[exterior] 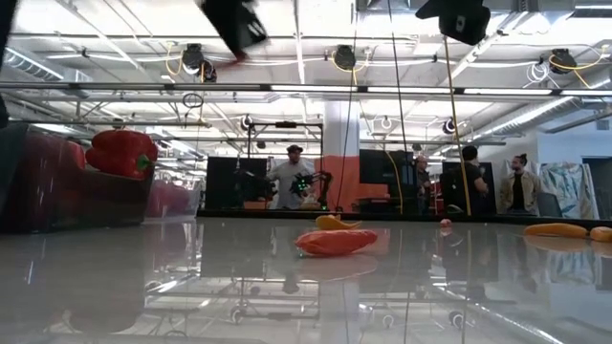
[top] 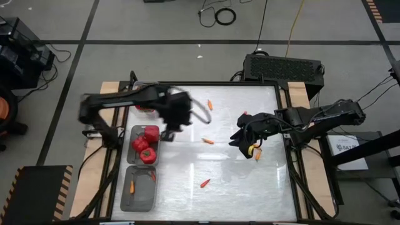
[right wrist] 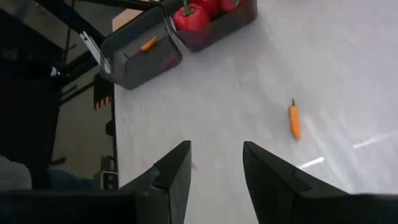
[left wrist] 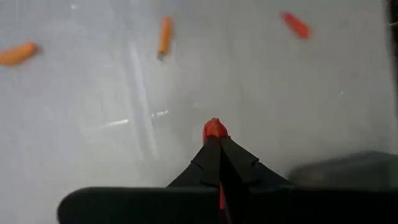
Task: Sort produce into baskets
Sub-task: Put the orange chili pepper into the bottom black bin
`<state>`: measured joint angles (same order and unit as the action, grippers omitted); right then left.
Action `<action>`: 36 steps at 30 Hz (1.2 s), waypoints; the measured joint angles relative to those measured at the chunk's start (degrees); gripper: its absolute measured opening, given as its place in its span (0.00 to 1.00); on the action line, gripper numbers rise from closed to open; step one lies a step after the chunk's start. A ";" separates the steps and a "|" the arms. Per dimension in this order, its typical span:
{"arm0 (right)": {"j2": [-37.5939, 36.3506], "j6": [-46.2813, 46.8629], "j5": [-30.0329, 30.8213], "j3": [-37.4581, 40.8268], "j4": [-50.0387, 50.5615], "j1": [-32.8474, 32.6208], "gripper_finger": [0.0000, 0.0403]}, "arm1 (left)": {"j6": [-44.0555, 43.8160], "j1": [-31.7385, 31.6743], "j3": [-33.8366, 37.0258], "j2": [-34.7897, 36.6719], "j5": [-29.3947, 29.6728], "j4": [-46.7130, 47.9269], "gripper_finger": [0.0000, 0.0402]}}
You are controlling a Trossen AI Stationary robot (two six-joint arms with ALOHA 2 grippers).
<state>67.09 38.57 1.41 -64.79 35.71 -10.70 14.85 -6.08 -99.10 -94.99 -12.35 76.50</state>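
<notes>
My left gripper (top: 177, 119) hangs above the table beside the trays, shut on a small red chili (left wrist: 214, 129). My right gripper (top: 240, 137) is open and empty over the table's right half; its fingers (right wrist: 174, 171) show apart in the right wrist view. Three trays line the left edge: the far one (top: 145, 105) holds red produce, the middle one (top: 130, 150) red peppers (top: 146, 145), and the near one (top: 139, 199) an orange chili (top: 132, 186). Loose chilies lie on the table: three orange (top: 210, 104) (top: 207, 141) and two red (top: 205, 183). My left gripper pinches the red chili between its two shut fingers. Only the chili's end (left wrist: 214, 124) sticks out past the fingertips; the fingers hide the rest. The chili is lifted clear of the table.
A dark box (top: 282, 66) stands behind the table's far edge. People stand in the room beyond the table in the low view (exterior: 292, 177). In the low view a red chili (exterior: 337, 241) lies mid-table and orange chilies (exterior: 557, 229) lie at the right.
</notes>
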 joint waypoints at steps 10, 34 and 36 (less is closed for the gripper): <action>0.55 11.45 0.04 -0.02 3.82 -5.76 0.34 | -29.39 19.12 25.75 29.24 2.29 -13.22 0.00; 3.85 5.87 -1.08 12.94 30.95 1.24 0.34 | -74.22 54.15 51.48 27.52 12.19 -36.15 0.02; 3.85 3.35 -2.25 16.44 27.14 2.76 0.34 | -75.72 54.15 51.57 25.49 10.88 -36.12 0.03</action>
<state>70.94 41.92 -0.84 -48.36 62.85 -7.94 -60.87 48.07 -47.53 -69.49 -1.47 40.38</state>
